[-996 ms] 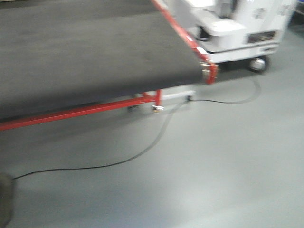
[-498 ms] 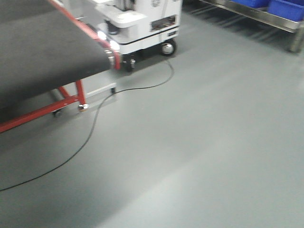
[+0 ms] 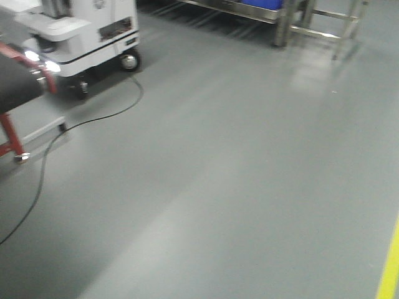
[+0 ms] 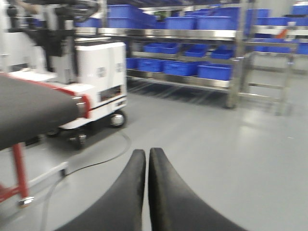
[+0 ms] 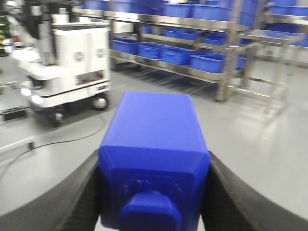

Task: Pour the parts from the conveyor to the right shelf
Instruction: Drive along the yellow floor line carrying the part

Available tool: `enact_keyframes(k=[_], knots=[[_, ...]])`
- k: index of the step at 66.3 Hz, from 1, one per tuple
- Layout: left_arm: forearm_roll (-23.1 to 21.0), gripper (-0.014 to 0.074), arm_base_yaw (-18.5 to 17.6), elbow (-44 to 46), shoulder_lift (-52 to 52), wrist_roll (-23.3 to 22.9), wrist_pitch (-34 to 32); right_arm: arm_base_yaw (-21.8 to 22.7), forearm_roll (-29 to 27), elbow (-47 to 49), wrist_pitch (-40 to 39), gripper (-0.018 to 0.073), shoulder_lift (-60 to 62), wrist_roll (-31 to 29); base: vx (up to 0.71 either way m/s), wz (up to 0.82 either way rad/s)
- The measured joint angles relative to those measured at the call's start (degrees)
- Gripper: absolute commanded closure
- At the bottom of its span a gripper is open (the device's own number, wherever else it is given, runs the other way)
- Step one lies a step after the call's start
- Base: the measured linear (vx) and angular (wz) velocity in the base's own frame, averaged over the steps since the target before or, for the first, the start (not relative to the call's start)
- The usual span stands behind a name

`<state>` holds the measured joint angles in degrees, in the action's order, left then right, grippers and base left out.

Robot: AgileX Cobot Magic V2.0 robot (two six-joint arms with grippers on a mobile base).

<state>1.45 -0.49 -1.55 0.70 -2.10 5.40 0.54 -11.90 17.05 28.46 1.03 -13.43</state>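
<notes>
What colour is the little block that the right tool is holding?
Bright blue. The block shows best in the right wrist view, clamped in the right tool.

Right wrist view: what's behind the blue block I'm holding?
Beyond the blue block stand the steel shelf with blue bins and a white cart. The block hides the floor straight ahead.

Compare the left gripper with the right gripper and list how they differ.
The left gripper is shut, its fingers pressed together; the right gripper is held apart only by the block. The left gripper holds nothing; the right gripper clamps the blue block between its fingers. Both have dark curved fingers and face the steel shelf of blue bins.
</notes>
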Motion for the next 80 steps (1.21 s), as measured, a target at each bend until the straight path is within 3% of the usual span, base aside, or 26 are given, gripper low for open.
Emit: enact_keyframes(k=[80], knots=[[0.00,0.0603,0.00,0.00,0.00,0.00,0.00,0.00,0.00,0.00,0.00,0.0561,0.00,0.00,-0.01,-0.60]])
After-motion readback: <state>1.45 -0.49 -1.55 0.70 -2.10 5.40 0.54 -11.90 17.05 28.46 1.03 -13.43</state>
